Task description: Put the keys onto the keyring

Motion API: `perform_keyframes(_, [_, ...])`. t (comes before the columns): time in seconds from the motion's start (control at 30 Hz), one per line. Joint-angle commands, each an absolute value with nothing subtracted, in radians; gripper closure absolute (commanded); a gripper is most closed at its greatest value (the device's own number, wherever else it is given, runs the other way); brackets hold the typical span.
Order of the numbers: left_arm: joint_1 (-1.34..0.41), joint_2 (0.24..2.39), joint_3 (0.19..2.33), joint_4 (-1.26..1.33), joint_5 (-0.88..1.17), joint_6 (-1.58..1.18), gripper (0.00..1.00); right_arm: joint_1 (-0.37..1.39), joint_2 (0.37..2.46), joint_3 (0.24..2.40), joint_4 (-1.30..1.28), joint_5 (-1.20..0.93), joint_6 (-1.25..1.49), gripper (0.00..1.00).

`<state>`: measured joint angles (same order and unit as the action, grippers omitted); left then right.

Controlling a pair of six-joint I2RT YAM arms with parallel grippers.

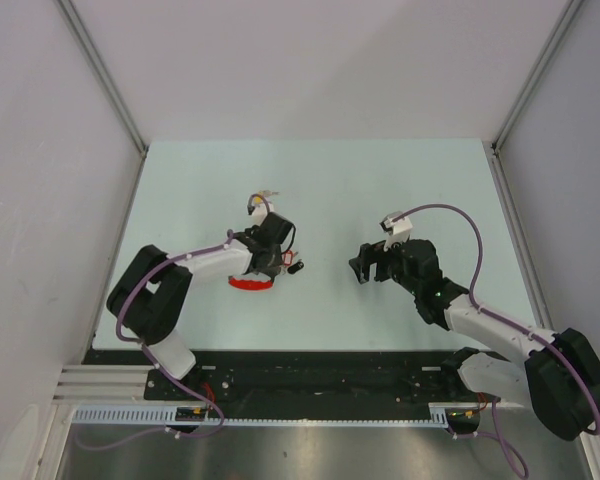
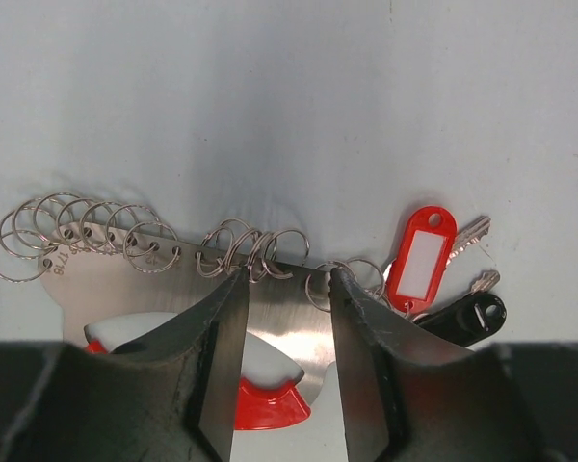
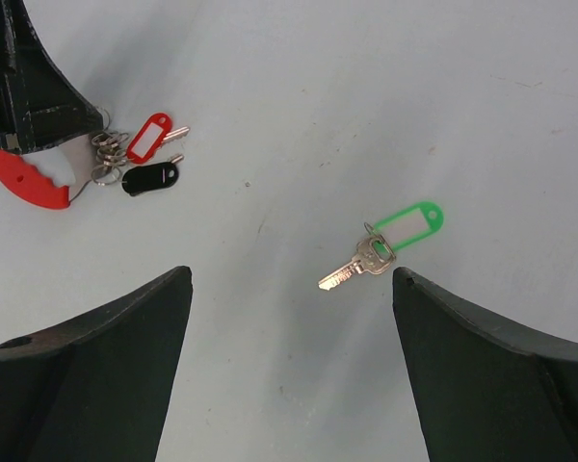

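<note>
- Right gripper (image 3: 291, 279) spread wide, empty, above green-tagged key (image 3: 373, 256), far from keyring (image 3: 29, 178).
- Left gripper (image 2: 287, 277) at keyring, grip unclear.
- Flat key might skid when pinched.

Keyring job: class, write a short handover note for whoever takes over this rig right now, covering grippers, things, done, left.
Grippers: the left gripper is part-way apart over the keyring; grip unclear. The right gripper is open, hovering above the green key.
Things: the green key lies loose on the table, apart from the keyring.
Done: the red tag and black tag sit at the end rings.
Left: thread the green key on.
</note>
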<state>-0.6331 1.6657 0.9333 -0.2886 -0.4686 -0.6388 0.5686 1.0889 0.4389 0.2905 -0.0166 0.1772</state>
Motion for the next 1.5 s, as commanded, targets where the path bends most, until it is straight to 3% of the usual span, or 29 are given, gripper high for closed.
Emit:
perform_keyframes(0.0, [-0.623, 1.686, 0.963, -0.270, -0.509, -0.658, 0.57, 0.565, 1.101, 0.437, 0.351, -0.028, 0.184, 0.12])
perform_keyframes(0.53, [-0.607, 1.707, 0.954, -0.219, -0.433, -0.626, 0.65, 0.561, 1.126, 0.437, 0.360, -0.051, 0.183, 0.12])
perform_keyframes(1.07, [-0.606, 1.638, 0.916, -0.199, -0.388, -0.511, 1.00, 0.561, 1.135, 0.437, 0.367, -0.069, 0.181, 0.12])
perform_keyframes(1.47, [-0.614, 1.497, 0.760, -0.075, -0.192, -0.370, 1.00, 0.571, 1.127, 0.437, 0.379, -0.115, 0.161, 0.12])
